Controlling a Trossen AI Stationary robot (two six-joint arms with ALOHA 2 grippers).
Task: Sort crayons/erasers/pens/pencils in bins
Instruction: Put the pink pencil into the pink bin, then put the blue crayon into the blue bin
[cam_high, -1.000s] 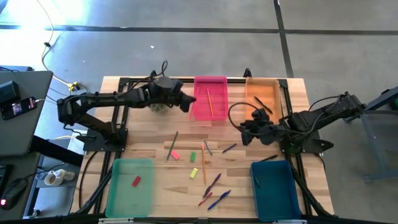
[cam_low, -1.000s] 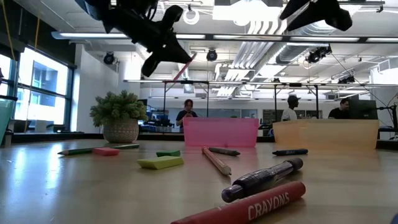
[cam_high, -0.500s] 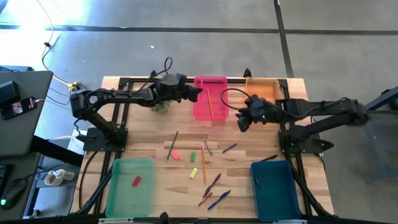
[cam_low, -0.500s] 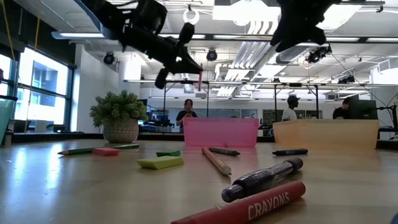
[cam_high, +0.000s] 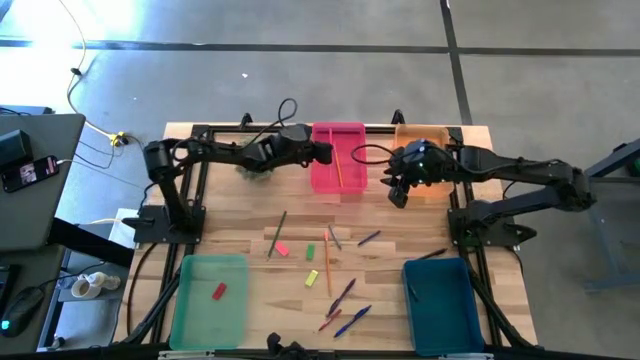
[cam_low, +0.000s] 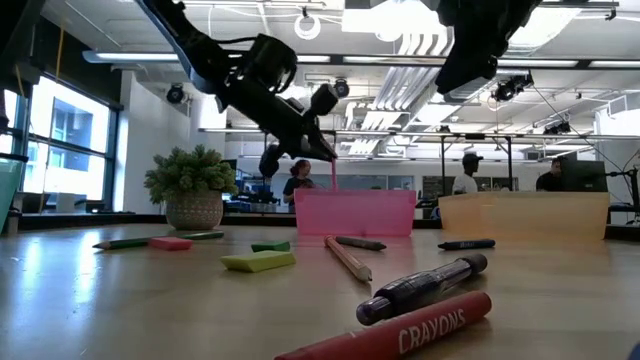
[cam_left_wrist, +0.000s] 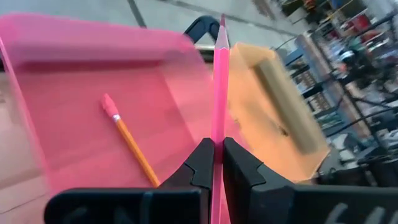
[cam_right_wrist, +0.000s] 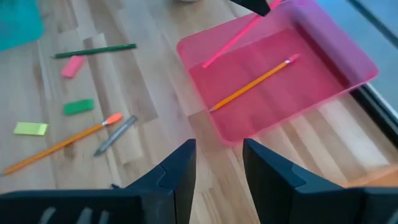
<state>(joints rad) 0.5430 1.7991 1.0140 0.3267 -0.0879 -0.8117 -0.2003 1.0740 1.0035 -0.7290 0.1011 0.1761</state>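
Pointing binward (gripper-held) pink pencil (cam_left_wrist: 219, 93)

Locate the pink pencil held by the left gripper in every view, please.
High view: hidden under the left gripper at the translucent pink plastic bin.
Low view: thin pink pencil hanging from the gripper above the bin.
Left wrist view: between the fingers, pointing past the bin's edge.
Right wrist view: slanting over the bin's rim.
Shared landmark: the pink bin.

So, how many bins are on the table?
4. In the high view, the pink bin and orange bin sit side by side at the top edge, the light green bin at bottom left, the dark teal bin at bottom right. None seems hidden.
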